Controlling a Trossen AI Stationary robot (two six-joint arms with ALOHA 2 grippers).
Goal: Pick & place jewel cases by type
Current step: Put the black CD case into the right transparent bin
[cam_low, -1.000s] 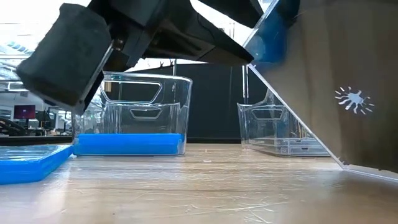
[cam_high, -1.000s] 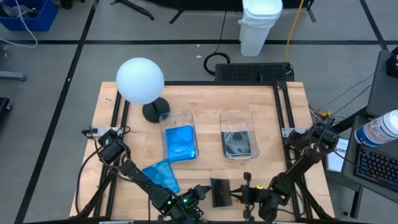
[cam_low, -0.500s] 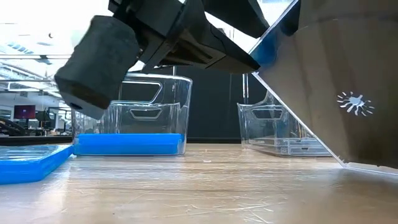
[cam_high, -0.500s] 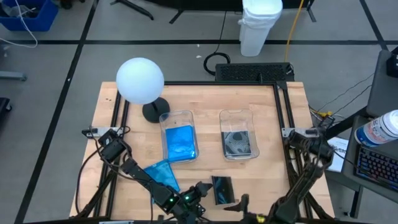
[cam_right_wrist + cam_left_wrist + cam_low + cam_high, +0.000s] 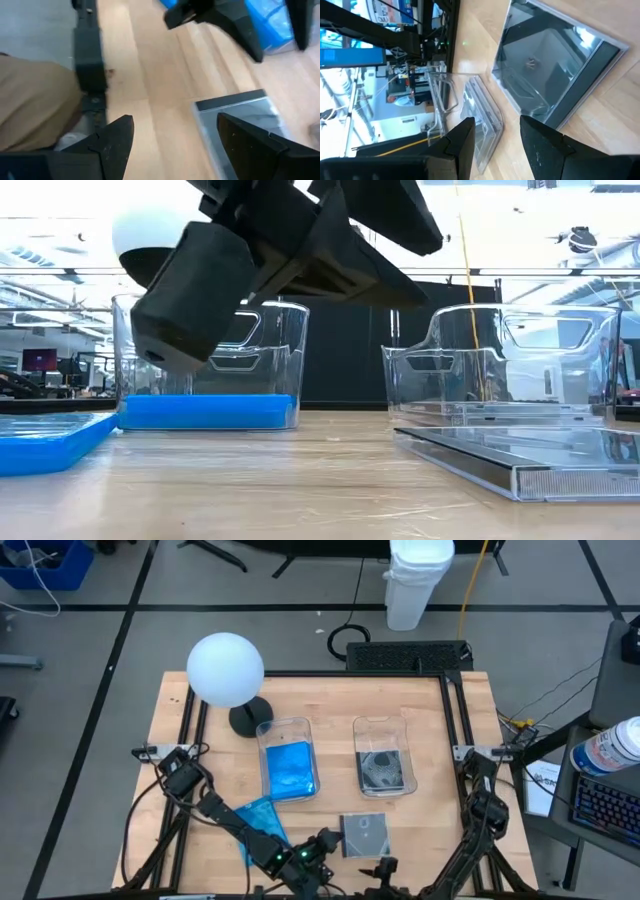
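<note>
Grey case [image 5: 364, 834] lies flat just in front of the grey-case bin [image 5: 384, 766]; both grippers, left [image 5: 322, 848] and right [image 5: 378, 870], sit open beside it, empty.

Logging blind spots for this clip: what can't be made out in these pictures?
- Number of blue cases in the left bin: high view, stacked, only the top shows.
- Loose blue case: high view, left arm covers part of it.
- Right gripper: high view, cut by the bottom edge.
- Dark case: low view, cut by the right edge.
- Right bin: low view, glare hides its contents.
</note>
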